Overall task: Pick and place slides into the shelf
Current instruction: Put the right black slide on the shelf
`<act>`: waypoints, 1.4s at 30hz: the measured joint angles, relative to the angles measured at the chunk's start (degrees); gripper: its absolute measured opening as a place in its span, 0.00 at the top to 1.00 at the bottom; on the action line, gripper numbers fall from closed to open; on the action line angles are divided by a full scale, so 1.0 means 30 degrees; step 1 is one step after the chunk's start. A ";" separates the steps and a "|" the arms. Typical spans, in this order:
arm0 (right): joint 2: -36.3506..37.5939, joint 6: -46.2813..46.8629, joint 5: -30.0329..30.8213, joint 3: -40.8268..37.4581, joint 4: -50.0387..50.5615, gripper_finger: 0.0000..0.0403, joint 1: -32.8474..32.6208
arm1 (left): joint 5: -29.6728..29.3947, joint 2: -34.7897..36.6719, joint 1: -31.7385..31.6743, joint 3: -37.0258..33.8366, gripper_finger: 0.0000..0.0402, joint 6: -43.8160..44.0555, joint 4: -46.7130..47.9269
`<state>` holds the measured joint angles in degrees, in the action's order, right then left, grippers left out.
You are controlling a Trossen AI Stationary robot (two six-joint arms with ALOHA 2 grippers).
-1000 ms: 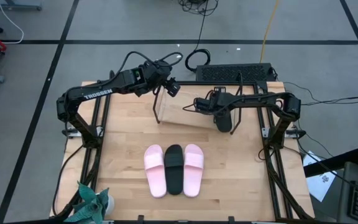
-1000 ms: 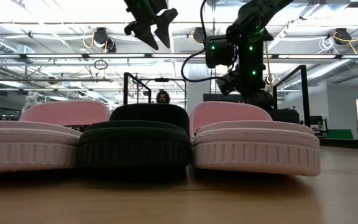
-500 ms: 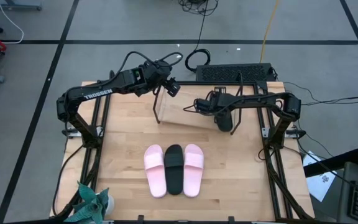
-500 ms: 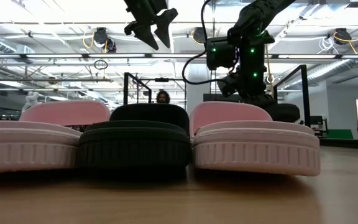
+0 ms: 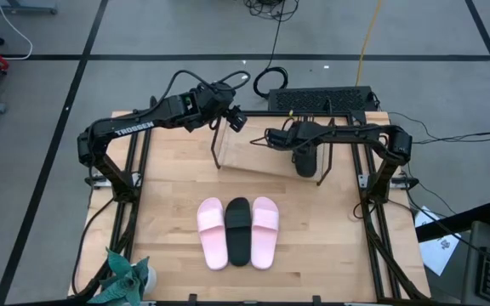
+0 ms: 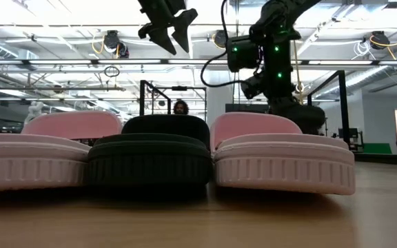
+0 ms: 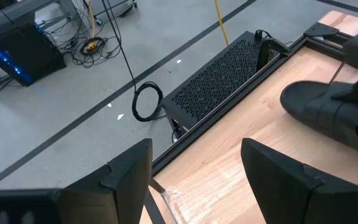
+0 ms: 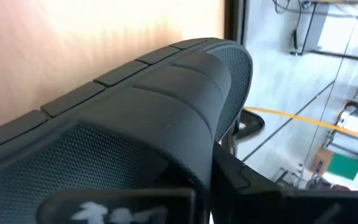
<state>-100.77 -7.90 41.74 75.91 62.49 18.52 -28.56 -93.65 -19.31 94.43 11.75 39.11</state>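
Black slide [image 5: 305, 156] gripped — right fingers closed on it at the shelf [image 5: 228, 151], far edge.
Next: seat it on the board — left fingers open, waiting.

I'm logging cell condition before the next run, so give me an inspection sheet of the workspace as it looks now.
Surface: wooden table, bare between items.
Job's things: two pink slides flanking a black slide at the front; second black slide at the shelf.
Clutter: teal object at the front left corner.
Grippers: left gripper open, raised over the shelf's left end; right gripper shut on the second black slide.
Cables: coiled black cable and yellow cable on the floor.
Surroundings: black perforated box behind the table.
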 joint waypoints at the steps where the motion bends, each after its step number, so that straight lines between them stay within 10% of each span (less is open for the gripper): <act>1: 0.0000 0.0256 0.0000 0.0198 0.0344 1.00 0.0047 | 0.0003 0.0000 0.0000 0.0000 0.38 0.0005 0.0000; 42: -0.0124 0.5492 -0.0100 -0.2794 0.0399 1.00 0.0176 | 0.0007 -0.0015 0.0525 -0.0062 0.38 -0.0550 0.0015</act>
<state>-101.14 8.58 41.43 67.53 63.68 19.05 -28.53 -93.69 -17.74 94.25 10.10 39.16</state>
